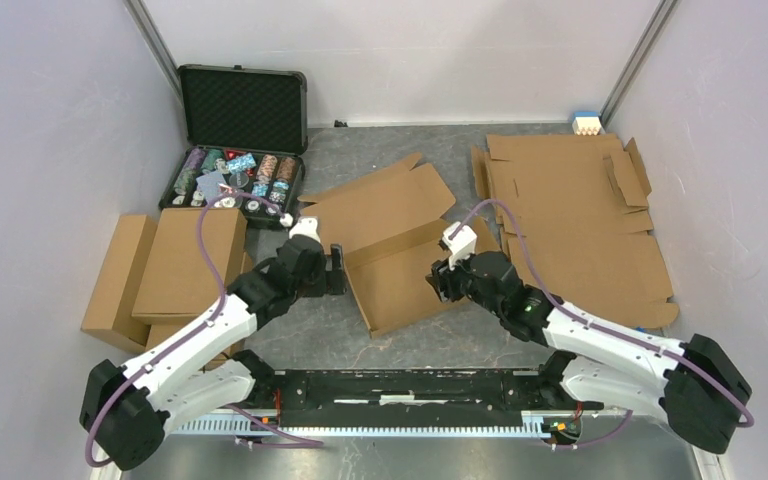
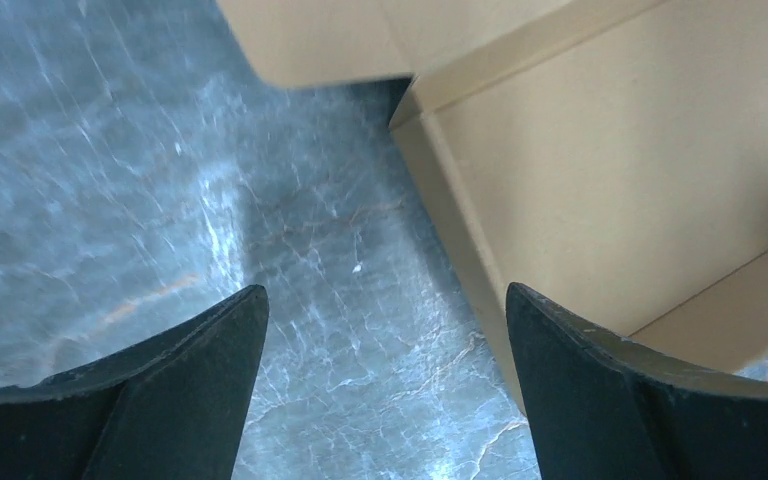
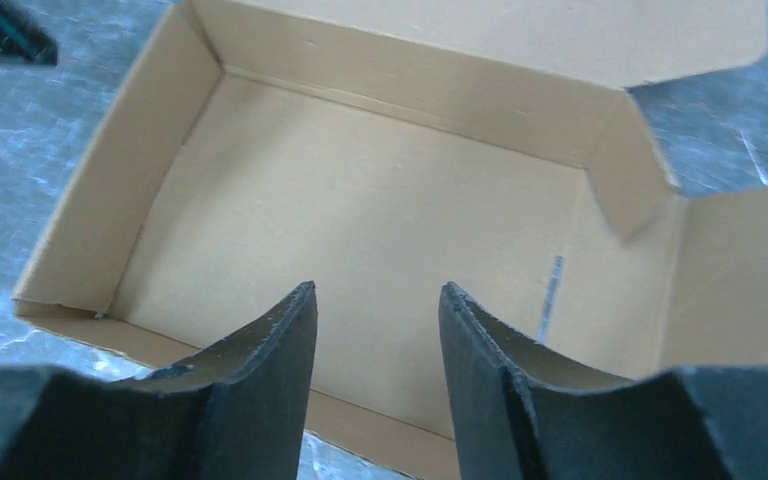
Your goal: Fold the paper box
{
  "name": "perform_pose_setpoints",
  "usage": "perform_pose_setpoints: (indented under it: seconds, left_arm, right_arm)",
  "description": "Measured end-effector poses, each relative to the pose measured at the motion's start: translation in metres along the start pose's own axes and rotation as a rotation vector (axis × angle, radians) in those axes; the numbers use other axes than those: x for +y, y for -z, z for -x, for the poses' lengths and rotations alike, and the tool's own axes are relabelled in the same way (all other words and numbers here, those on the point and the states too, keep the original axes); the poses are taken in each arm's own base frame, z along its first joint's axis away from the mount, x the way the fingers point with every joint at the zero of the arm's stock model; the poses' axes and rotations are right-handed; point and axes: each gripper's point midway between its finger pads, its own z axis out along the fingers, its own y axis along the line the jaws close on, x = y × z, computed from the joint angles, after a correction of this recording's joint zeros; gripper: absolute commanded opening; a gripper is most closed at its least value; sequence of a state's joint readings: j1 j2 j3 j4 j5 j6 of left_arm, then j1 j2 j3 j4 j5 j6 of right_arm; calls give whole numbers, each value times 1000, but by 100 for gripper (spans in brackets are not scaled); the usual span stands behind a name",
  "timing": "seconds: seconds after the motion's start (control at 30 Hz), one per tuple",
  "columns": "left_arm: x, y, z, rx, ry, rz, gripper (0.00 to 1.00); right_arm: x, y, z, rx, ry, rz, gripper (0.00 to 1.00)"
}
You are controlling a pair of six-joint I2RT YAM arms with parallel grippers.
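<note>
**Asker:** Just to the right of the chip case (image 1: 240, 150), a little nearer to your bases, what lies on the bench (image 1: 380, 335)?

**Me:** The paper box (image 1: 400, 255), half made. Its tray has walls standing on the end towards the case and along the back. The lid lies open and flat, reaching back towards the case. The end away from the case is unfinished: its panel lies outward and one corner tab stands loose.

**Asker:** And your fingers?

**Me:** My left fingers (image 1: 336, 268) are spread wide over bare bench, just off the box end that faces the case, holding nothing. My right fingers (image 1: 438, 280) hang above the tray at the end away from the case, parted with nothing between them.

**Asker:** What could spoil it from here?

**Me:** I judge the loose tab the main risk. If I lift the end panel without tucking the tab inside, it may get trapped outside and crease. The box looks light and the bench smooth, so a one-sided push could slide or twist it towards the case. Unlocked walls may also spring open.
</note>
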State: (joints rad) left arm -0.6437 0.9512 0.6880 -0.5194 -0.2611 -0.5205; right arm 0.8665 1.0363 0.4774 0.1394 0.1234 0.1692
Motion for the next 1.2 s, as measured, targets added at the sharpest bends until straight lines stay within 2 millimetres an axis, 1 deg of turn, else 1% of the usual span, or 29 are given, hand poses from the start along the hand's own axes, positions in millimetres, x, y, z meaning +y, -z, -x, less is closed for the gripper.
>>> perform_pose_setpoints:
  seconds: [0.03,0.07,0.1,0.13,0.2,0.33,0.43,0.47,0.5,0.53,0.67,0.7,0.73,0.8,0.83,0.9,0.93,1.0,1.07,1.13,1.2]
  left_arm:
    - [4,-6,-13,22,20,7,88]
    - [6,-10,-23,35,36,10,84]
    - [7,-14,-29,39,57,11,84]
    - [7,-17,-32,39,77,10,84]
    - [4,-23,-33,25,114,-2,84]
    - [-8,-35,-26,-4,153,-42,83]
    - [-17,-41,-23,-11,169,-74,78]
    - [-20,-43,-23,-12,170,-82,75]
    - [-21,-46,-23,-11,170,-87,71]
    - [-23,-49,-24,-4,170,-92,66]
    - [-24,-59,-34,33,163,-85,44]
    - [-24,-61,-36,36,161,-84,39]
    - [-23,-62,-38,43,159,-82,35]
    - [-24,-63,-38,44,158,-88,23]
    - [-25,-64,-37,38,155,-93,21]
    - [-24,-64,-36,32,140,-89,18]
    - [-22,-64,-36,27,127,-83,15]
    - [-19,-65,-34,21,95,-69,11]
    - [-16,-66,-32,24,54,-49,9]
    - [-13,-66,-30,28,7,-34,11]
    - [-11,-68,-28,29,-17,-16,13]
  right_arm:
    - [-5,2,0,-3,-1,-19,64]
    - [-9,5,0,-3,-2,-36,66]
    - [-15,7,-1,-3,-1,-59,71]
    - [-21,11,-2,-3,-2,-84,72]
    - [-32,18,-3,-9,-8,-128,78]
    - [-53,33,-4,-36,-23,-213,79]
    - [-66,41,-4,-39,-33,-270,85]
    - [-69,43,-6,-33,-35,-288,87]
    - [-73,44,-8,-24,-37,-306,88]
    - [-76,46,-11,-14,-42,-325,88]
    - [-84,53,-21,6,-51,-374,87]
    - [-85,55,-22,6,-53,-380,90]
    - [-86,56,-23,5,-56,-386,91]
    - [-88,59,-24,4,-60,-399,98]
    - [-89,60,-25,7,-63,-406,98]
    - [-90,60,-29,24,-68,-409,98]
    - [-89,59,-34,46,-70,-404,98]
    - [-87,58,-43,101,-78,-390,98]
    - [-85,56,-47,138,-90,-377,98]
    - [-85,56,-48,144,-116,-370,98]
    - [-91,58,-48,143,-150,-381,98]
